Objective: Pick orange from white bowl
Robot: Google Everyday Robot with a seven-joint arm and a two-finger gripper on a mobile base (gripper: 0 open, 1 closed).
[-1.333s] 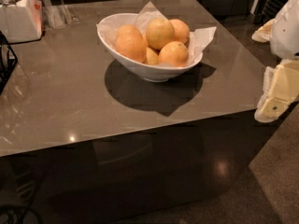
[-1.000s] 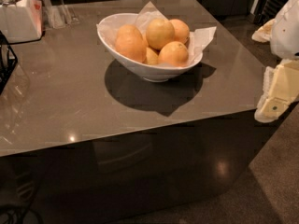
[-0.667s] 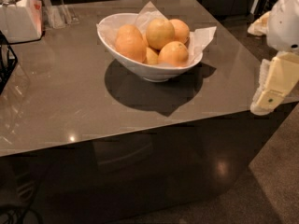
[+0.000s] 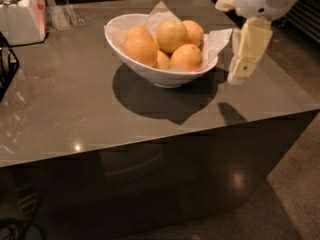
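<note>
The white bowl (image 4: pixel 165 77) stands on the brown table, lined with crumpled white paper (image 4: pixel 219 38). It holds several yellowish-orange fruits. The orange (image 4: pixel 171 35) lies on top in the middle, with others beside it at the left (image 4: pixel 140 49) and front right (image 4: pixel 186 57). My gripper (image 4: pixel 235 40) hangs from the white arm at the upper right, just right of the bowl's rim and above the table. It is open and empty; one long cream finger (image 4: pixel 247 49) points down beside the paper.
A white boxy container (image 4: pixel 22 20) with a jar behind it stands at the back left, next to a clear stand (image 4: pixel 61 13). A black wire rack (image 4: pixel 5 64) sits at the left edge. The table's right edge (image 4: pixel 300 91) drops to the floor.
My gripper has moved left and up from beyond the table's right edge to just beside the bowl. The bowl and fruit have not moved.
</note>
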